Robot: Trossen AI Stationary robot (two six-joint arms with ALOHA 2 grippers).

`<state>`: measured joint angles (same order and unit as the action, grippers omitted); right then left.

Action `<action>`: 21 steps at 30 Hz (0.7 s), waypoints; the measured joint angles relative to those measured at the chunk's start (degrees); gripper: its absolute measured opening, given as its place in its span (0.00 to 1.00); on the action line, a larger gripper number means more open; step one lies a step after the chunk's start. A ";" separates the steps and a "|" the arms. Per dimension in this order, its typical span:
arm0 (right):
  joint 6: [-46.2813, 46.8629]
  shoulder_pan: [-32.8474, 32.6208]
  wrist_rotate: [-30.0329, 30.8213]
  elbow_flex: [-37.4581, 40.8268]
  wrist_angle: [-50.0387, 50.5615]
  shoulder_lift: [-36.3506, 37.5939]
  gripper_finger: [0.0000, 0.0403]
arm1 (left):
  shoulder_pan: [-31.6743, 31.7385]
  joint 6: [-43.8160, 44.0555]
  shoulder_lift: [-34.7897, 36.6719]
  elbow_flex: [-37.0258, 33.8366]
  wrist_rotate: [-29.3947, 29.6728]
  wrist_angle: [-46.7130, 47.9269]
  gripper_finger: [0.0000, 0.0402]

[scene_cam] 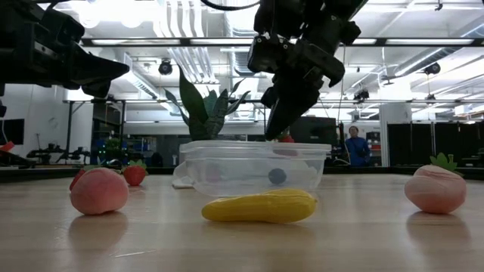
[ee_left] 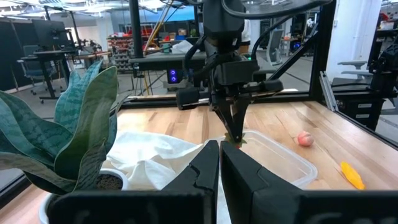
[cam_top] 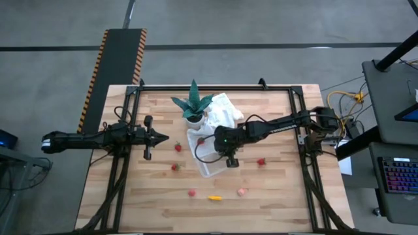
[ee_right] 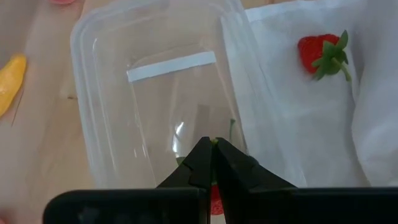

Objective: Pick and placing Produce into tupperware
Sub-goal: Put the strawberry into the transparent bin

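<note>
1. Strawberries lie scattered on the wooden desk: in the high view, one sits left of centre, another just below it, and one right of centre; a round pink fruit lies in the lower middle.
2. The yellow-orange piece and a pale pink piece lie in the lower middle of the high view, near each other but apart.
3. The clear container rests at the centre of the high view, next to a white cloth that spreads toward the upper middle.
4. One strawberry lies on the cloth, at the upper right of the right wrist view.
5. The right hand hangs over the container, its fingers pressed together on a red strawberry with green leaves, held just above the container's open top.
6. The left hand waits over the desk at the left of the high view, its fingers pressed together on nothing.
7. A potted green plant stands in the upper middle of the high view, beside the cloth.
</note>
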<state>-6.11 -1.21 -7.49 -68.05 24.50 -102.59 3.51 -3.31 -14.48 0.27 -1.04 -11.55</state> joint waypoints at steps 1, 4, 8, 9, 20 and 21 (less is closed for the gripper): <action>0.02 0.03 0.00 0.13 -0.07 0.00 0.02 | 0.00 0.00 0.00 0.00 0.00 0.00 0.00; 0.03 0.11 -0.01 0.87 -1.00 0.00 0.02 | 0.02 0.00 0.00 0.00 0.00 0.00 0.00; 0.04 0.11 0.00 1.53 -1.47 0.00 0.02 | 0.01 0.00 0.02 0.00 0.02 0.00 0.00; 0.04 0.11 -0.01 1.69 -1.48 0.00 0.02 | 0.01 0.00 0.02 0.01 0.02 0.00 0.00; 1.18 0.11 -0.22 1.90 -2.19 0.00 0.03 | 0.02 0.00 0.00 0.00 0.00 0.00 0.00; 1.18 0.11 -0.37 1.90 -2.34 0.00 0.05 | 0.01 0.00 0.00 0.01 0.01 0.00 0.00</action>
<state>-4.93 -1.10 -7.86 -66.15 22.17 -102.59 3.52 -3.31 -14.48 0.28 -1.02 -11.55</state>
